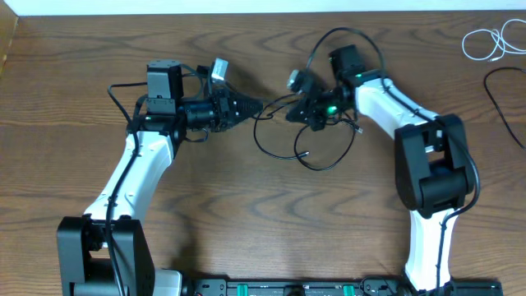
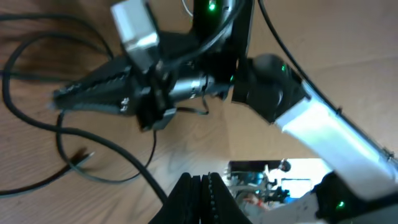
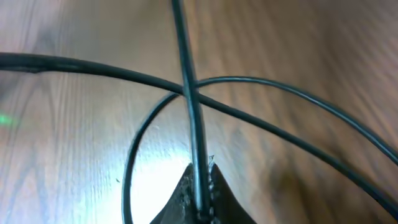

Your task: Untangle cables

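**Black cable clamped in right claw, mid-table**

Black cable [image 1: 316, 167] lies in loose, crossed loops on the wood table [image 1: 246, 222], mid-table, between the two claws.

Right claw [image 3: 200, 171]: fully closed, with one strand of that cable pinched between its tips. The strand runs straight out from the fingers and crosses two other strands just beyond them.

Left claw [image 1: 256, 107]: closed tight, tips pointing at the right claw and near it. In the left wrist view a strand runs up to its fingers; whether it is gripped cannot be told.

White cable [image 1: 485, 43]: coiled at the far right corner, well apart from both claws.

Second black cord [image 1: 503, 99]: lies at the right edge, clear of both claws.
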{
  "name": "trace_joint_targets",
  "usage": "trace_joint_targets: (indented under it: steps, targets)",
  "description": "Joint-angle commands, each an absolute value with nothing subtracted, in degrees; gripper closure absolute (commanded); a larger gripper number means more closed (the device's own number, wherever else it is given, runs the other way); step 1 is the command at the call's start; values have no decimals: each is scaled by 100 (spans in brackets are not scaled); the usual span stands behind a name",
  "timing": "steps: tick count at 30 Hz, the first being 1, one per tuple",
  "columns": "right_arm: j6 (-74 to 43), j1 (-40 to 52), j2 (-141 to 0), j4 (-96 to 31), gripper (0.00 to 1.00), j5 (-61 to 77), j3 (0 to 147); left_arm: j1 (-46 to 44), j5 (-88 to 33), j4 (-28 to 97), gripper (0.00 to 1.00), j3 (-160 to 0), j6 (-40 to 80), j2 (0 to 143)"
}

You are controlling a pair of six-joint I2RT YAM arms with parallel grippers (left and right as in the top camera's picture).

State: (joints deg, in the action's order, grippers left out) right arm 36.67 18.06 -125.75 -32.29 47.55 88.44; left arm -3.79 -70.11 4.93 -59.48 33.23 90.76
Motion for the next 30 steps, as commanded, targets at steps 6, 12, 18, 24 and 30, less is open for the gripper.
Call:
trace_joint_targets:
  steps: [6,12,18,24,30]
  targets:
    - [3887,2285,-12593,-3013,80,4296,8884,-355,-7004,198,93,-5988,4696,9076]
    - [3795,2471,-12628,-2683,79,4213,8884,-355,-7142,-67,93,-5988,5395,9076]
    - [3334,2495,-12748,-2261,86,4191,8884,-355,-7417,-792,93,-5988,6066,9076]
    - [2582,2362,-12750,-1789,98,4193,8884,-355,-7395,-958,93,-5988,6182,9076]
    - [1728,2206,-12750,-1284,99,4261,8884,-353,-7389,-958,93,-5988,6182,9076]
